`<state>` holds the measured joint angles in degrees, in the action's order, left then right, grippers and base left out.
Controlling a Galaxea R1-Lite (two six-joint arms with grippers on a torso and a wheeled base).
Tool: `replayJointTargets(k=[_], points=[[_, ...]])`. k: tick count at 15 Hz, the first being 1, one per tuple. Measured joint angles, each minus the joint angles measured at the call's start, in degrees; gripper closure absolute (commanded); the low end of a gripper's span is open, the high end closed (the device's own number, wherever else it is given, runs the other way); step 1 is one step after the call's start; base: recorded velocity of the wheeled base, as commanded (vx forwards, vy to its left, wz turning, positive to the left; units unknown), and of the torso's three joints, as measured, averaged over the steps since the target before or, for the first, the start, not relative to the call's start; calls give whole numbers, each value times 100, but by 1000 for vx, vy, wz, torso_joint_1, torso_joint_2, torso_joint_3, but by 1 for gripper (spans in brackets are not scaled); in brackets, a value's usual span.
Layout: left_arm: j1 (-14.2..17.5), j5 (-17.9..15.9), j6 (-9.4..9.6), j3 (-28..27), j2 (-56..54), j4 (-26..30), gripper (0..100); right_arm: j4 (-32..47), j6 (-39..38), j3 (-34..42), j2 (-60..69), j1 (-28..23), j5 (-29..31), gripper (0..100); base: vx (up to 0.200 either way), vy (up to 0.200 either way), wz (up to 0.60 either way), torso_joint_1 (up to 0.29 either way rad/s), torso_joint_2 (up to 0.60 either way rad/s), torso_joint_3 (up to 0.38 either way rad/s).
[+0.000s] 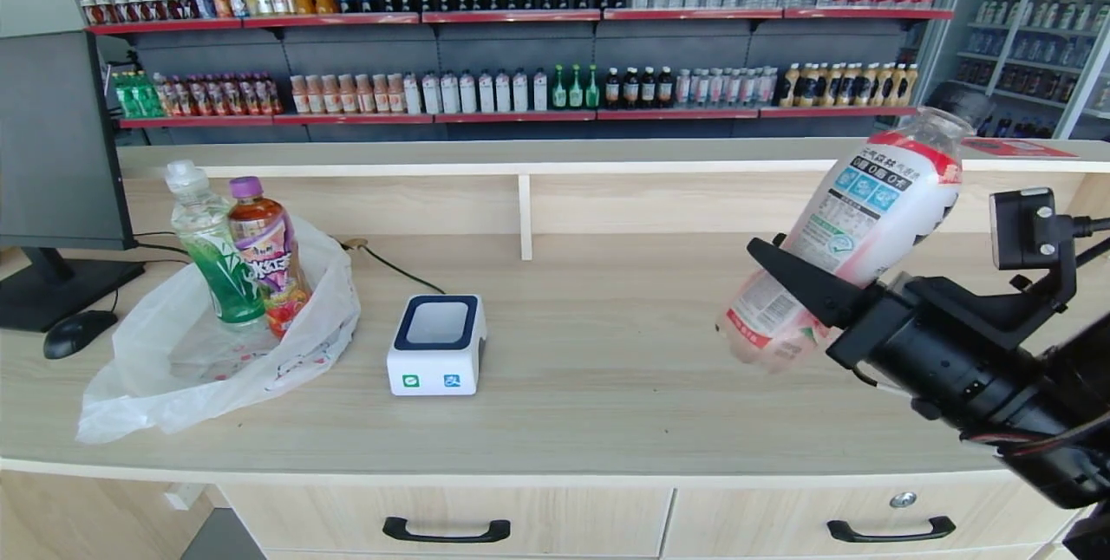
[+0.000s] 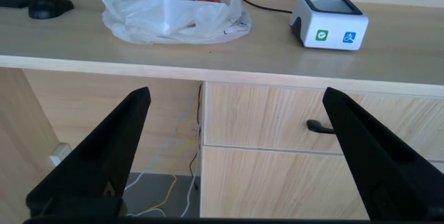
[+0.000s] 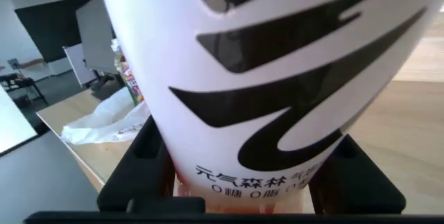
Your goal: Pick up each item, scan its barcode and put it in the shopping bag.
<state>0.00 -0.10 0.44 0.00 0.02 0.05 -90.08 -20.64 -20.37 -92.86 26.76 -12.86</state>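
So the right jaws are clamped on the lower half of a pink-and-white bottle, holding it tilted in the air above the right side of the bench, cap end up and away from the robot. The left jaws are spread wide with nothing in them, down low in front of the drawers. The scanner sits mid-bench, well apart from that bottle, and the shopping bag at the left has a green bottle and a purple-capped bottle standing in it.
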Motion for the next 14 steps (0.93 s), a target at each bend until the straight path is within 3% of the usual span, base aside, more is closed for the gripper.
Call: replayJointTargets(k=[4,11,14], points=[[0,0,2,0,0,2,0,11,-366,-250,162,138,-1209,100,0,0,0,0,0,0],[0,0,0,0,0,0,0,13,-631,-813,188,433,-1881,100,0,0,0,0,0,0],[0,0,0,0,0,0,0,9,-1704,-848,440,796,-2280,100,0,0,0,0,0,0]])
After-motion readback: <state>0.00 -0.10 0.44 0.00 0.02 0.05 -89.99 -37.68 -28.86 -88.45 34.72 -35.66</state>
